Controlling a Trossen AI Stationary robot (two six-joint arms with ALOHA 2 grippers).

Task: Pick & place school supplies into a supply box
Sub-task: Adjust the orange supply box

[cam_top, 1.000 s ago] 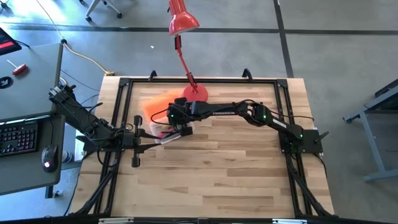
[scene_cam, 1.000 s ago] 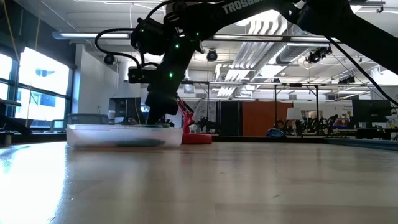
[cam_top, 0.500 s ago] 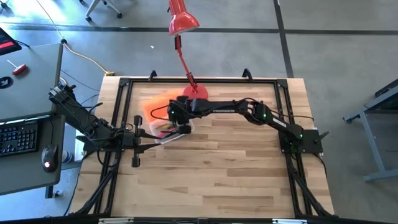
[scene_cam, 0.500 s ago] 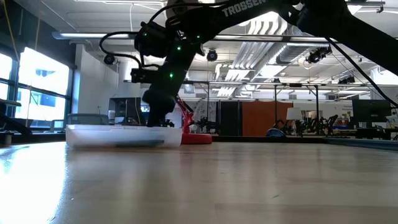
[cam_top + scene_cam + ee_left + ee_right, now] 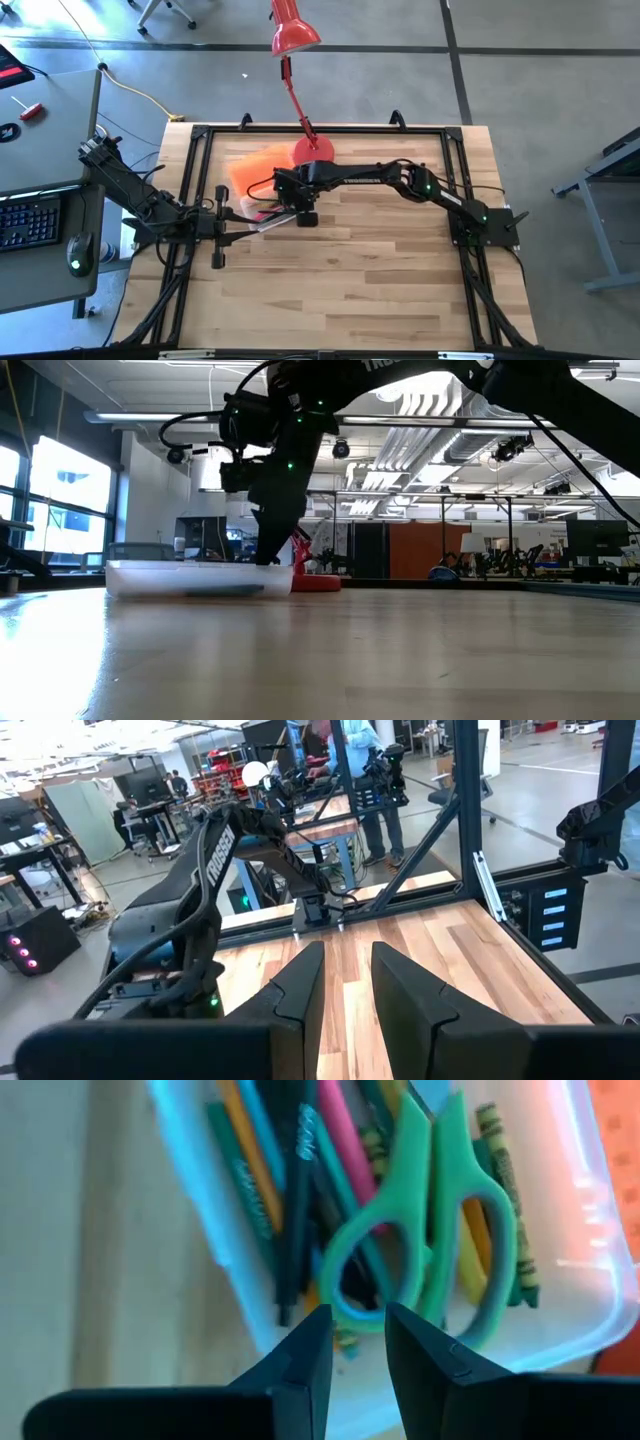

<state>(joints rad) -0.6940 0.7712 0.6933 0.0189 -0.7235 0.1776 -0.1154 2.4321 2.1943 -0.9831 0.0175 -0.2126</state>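
Note:
The supply box (image 5: 262, 205) is a clear plastic tray on the table, seen side-on in the low view (image 5: 200, 578). Its orange lid (image 5: 252, 165) lies beside it on the far side. In the right wrist view, green-handled scissors (image 5: 440, 1230) lie in the box on top of pens, markers and crayons (image 5: 290, 1190). My right gripper (image 5: 358, 1330) hangs over the box's right end (image 5: 305, 216), fingers pointing down, part open and holding nothing. My left gripper (image 5: 348, 970) waits part open near the table's left edge (image 5: 228, 212).
The red desk lamp's round base (image 5: 315, 150) stands just beyond the box, and its neck leans away past the far edge. A black frame (image 5: 200, 135) runs around the table. Bare wood (image 5: 350, 270) stretches from the box to the near edge. People stand in the room behind.
My right gripper has moved a short way toward the table's near edge, still over the box's right end. The box and its contents have stayed in place.

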